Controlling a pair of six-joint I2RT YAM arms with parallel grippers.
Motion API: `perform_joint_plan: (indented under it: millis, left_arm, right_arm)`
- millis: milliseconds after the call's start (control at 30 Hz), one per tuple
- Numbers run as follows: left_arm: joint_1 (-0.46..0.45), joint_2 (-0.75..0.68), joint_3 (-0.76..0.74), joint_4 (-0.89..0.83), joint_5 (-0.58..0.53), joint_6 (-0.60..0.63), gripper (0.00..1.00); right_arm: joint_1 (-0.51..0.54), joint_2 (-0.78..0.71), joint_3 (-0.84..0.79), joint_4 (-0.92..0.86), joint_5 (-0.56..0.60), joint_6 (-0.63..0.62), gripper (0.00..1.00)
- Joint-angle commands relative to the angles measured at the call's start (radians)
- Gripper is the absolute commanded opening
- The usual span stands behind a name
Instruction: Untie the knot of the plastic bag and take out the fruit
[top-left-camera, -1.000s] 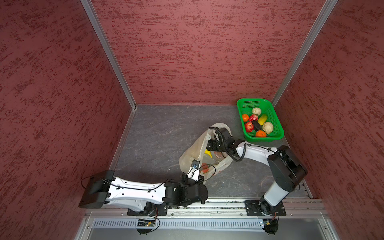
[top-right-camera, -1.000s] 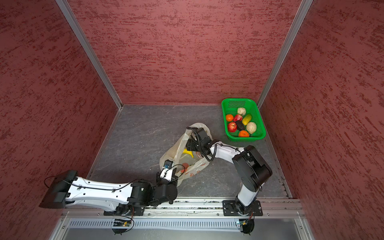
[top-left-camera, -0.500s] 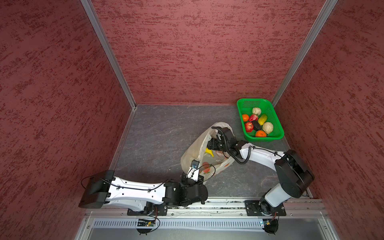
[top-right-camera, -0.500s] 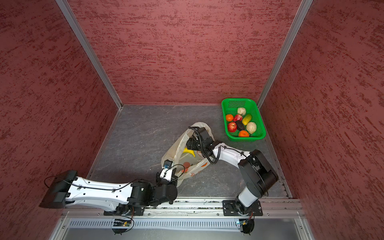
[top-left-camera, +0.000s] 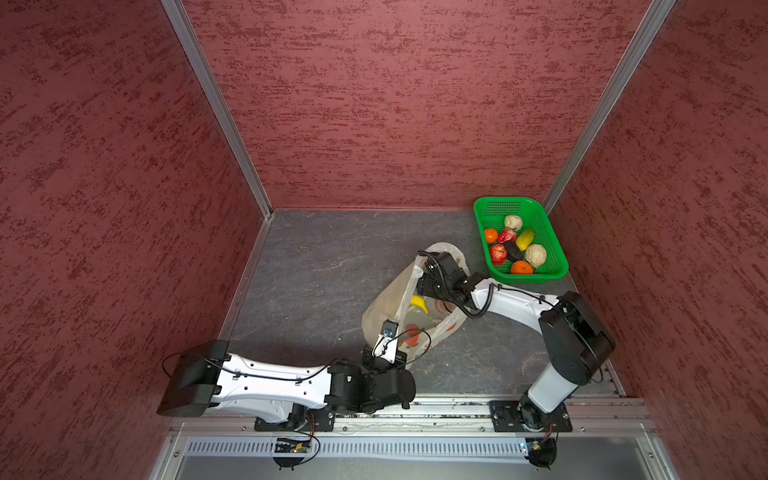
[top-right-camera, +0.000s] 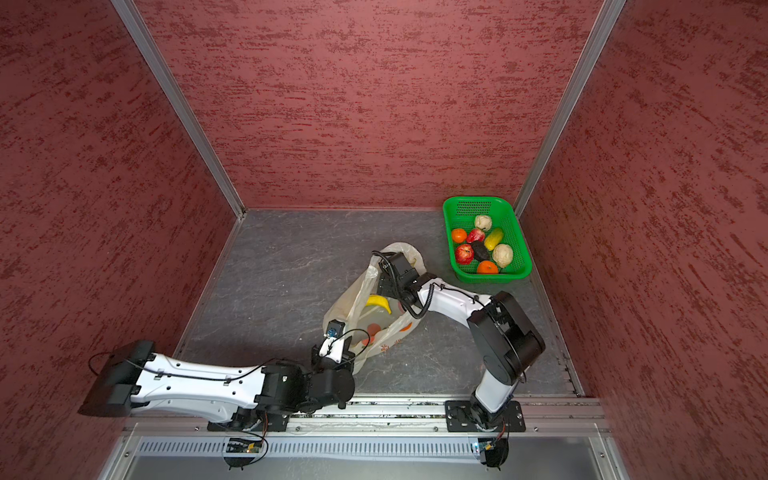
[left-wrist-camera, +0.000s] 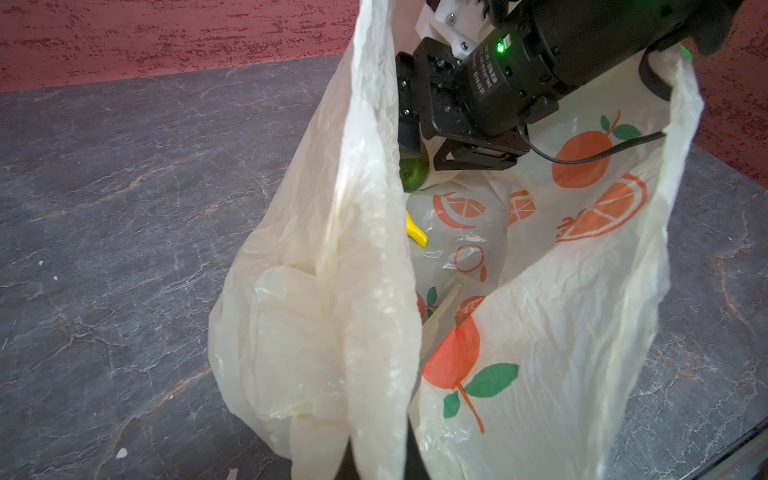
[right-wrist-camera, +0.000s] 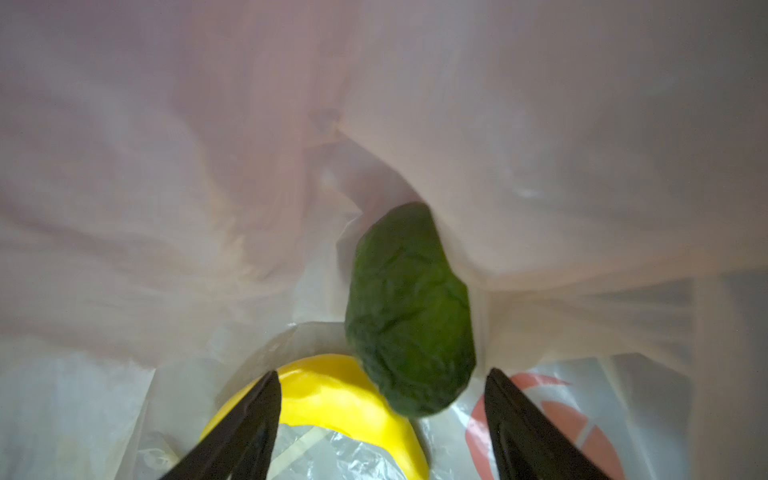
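Note:
The plastic bag, cream with orange fruit prints, lies with its mouth open in both top views. No knot shows. My left gripper is shut on a bunched fold of the bag's near rim, holding it up. My right gripper is inside the bag and open, with nothing between its fingers. Just ahead of them lie a dark green bumpy fruit and a yellow banana.
A green basket at the back right holds several fruit: apples, oranges, cream bumpy ones, an avocado, a mango. Red walls close in three sides. The right arm's elbow stands near the right wall.
The right gripper has shifted a little within the bag's mouth and its elbow has swung slightly. The left arm has held still with the bag rim.

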Motion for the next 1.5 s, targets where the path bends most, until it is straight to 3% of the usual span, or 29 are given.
perform_joint_plan:
  millis: [0, 133, 400, 667, 933, 1133, 1467]
  left_arm:
    - [-0.003, -0.011, -0.004, -0.009, -0.023, -0.016, 0.0]
    - [-0.001, -0.011, -0.009, 0.002, -0.018, -0.009, 0.0]
    - [0.001, -0.033, -0.022, -0.003, -0.014, -0.006, 0.0]
    - [-0.002, -0.06, -0.037, -0.022, -0.015, -0.027, 0.0]
    - [-0.005, -0.065, -0.043, -0.028, -0.017, -0.035, 0.0]
    - [-0.005, -0.066, -0.041, -0.027, -0.012, -0.031, 0.0]
    - [-0.006, -0.057, -0.039, -0.019, -0.009, -0.031, 0.0]
  right_arm:
    - [0.007, -0.056, -0.007, -0.073, 0.086, 0.033, 0.8]
    - [0.007, -0.117, -0.092, 0.131, 0.032, 0.027, 0.81]
    - [-0.011, -0.066, -0.095, 0.237, 0.006, 0.018, 0.84]
    - [-0.013, 0.022, 0.004, 0.122, 0.115, -0.035, 0.84]
    - [-0.014, 0.082, 0.027, 0.044, 0.128, -0.025, 0.84]
    - [-0.017, 0.056, 0.031, 0.0, 0.211, -0.034, 0.86]
    - [-0.045, 0.131, 0.043, 0.027, 0.119, -0.032, 0.87]
